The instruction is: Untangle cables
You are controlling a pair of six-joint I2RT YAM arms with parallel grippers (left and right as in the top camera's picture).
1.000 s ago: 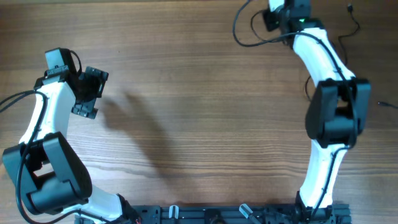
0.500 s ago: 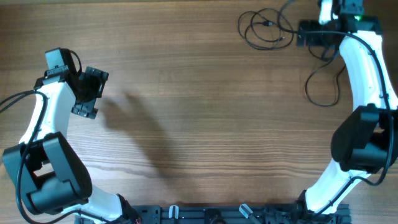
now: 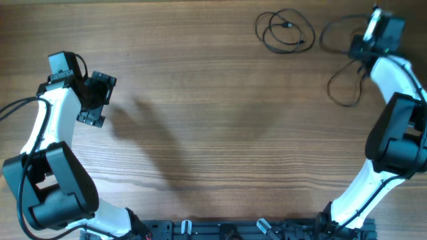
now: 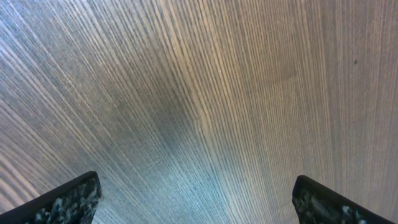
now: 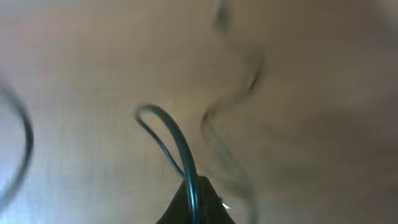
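Observation:
Two thin black cables lie at the far right of the table. One cable rests as a loose coil on its own. The other cable forms a long loop that runs up into my right gripper. In the right wrist view, my right gripper is shut on this cable, which arcs up out of the closed tips. My left gripper hangs open far off at the left; its wrist view shows the left gripper over bare wood, with nothing between the wide fingertips.
Thicker black wires run along both white arms. The right arm stands along the table's right edge, and the left arm along the left. A black rail lines the near edge.
My right arm has swung from the far middle toward the right edge, gripping the other cable and leaving the coil, which stays put. The left arm has not moved.

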